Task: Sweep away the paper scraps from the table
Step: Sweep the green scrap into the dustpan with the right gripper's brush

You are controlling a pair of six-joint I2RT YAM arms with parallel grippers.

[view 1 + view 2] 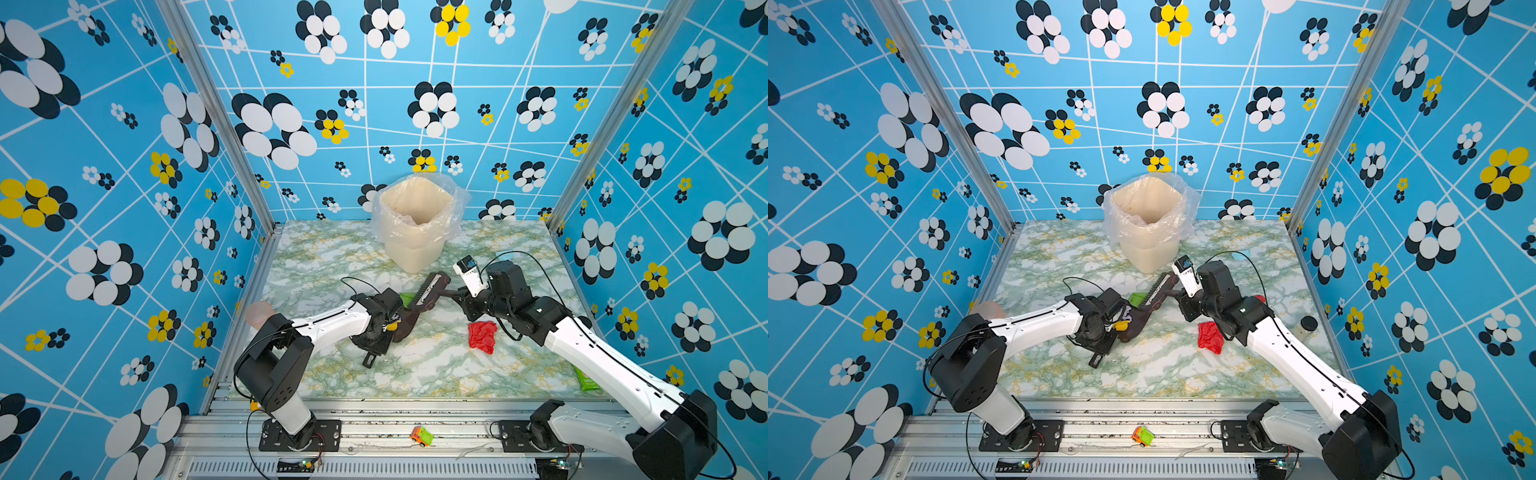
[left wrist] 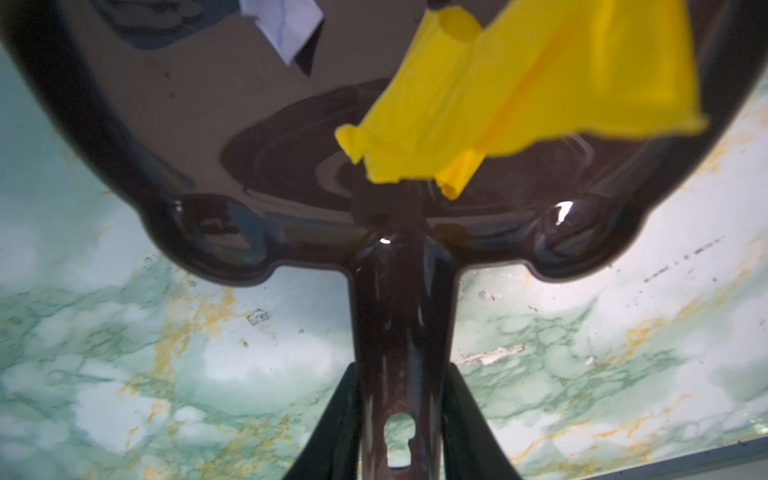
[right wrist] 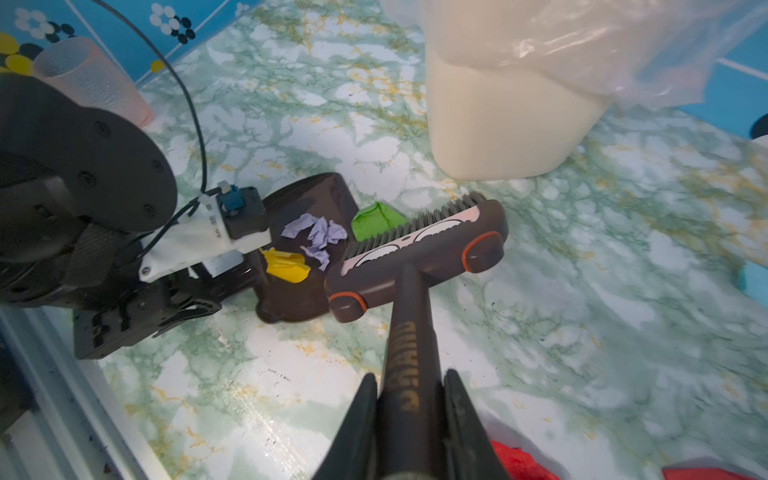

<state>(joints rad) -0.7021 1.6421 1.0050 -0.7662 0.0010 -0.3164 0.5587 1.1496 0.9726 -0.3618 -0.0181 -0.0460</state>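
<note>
L fingers (image 2: 401, 419): clamped on dustpan (image 3: 307, 232) handle, pan flat on bench (image 1: 436, 365).
R fingers (image 3: 409, 419): clamped on brush (image 3: 419, 249) handle; bristles touch green scrap (image 3: 376, 218) at pan lip.
In pan: 1 yellow scrap (image 3: 286, 264), 1 lavender scrap (image 3: 318, 237).
On bench: 2 red scraps (image 1: 483, 336) near R arm, well apart from pan; 1 light blue bit (image 1: 1241, 254) far side.
Step, my read: pull green into pan w/ short low stroke; keep pan lip down & steady so it can't slip under.
Count: 6 scraps seen, 1 lined bin (image 1: 415, 224), 1 brush, 1 pan.
</note>
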